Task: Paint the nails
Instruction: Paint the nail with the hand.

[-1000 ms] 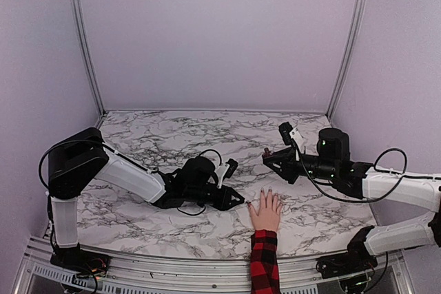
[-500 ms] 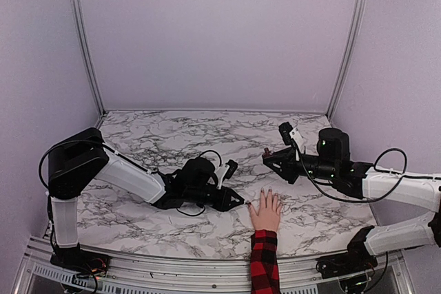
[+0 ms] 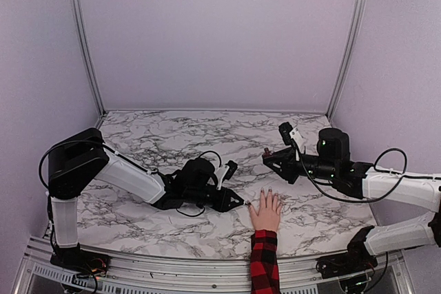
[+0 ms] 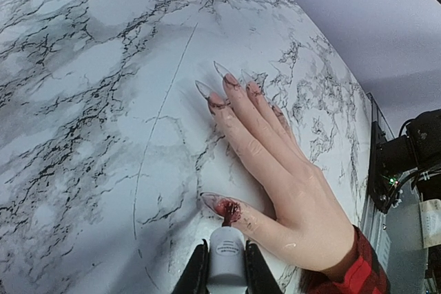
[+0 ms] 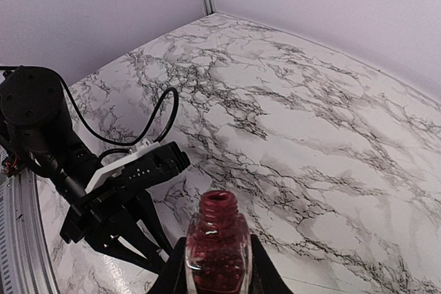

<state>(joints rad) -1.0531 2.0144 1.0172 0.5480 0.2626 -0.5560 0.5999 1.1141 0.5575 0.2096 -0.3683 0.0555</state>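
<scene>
1. Nails (image 4: 207, 92), long, pointed and mostly clear, tip a pale hand (image 4: 289, 197) that lies flat, palm down, on the marble table (image 3: 165, 135) near its front edge, between the two arms.
2. A red-and-black plaid sleeve (image 3: 264, 263) covers the wrist.
3. The thumb nail (image 4: 215, 203) carries a smear of dark red polish; fainter red marks the bases of the finger nails.
4. The left tool (image 4: 224, 275) is closed on a pale brush cap (image 4: 226, 253), low over the table, with the brush tip touching the thumb nail.
5. The right tool (image 5: 217, 273) is clamped around an uncapped polish bottle (image 5: 218, 242) of red glittery polish, held upright beyond the fingertips and apart from them.
</scene>
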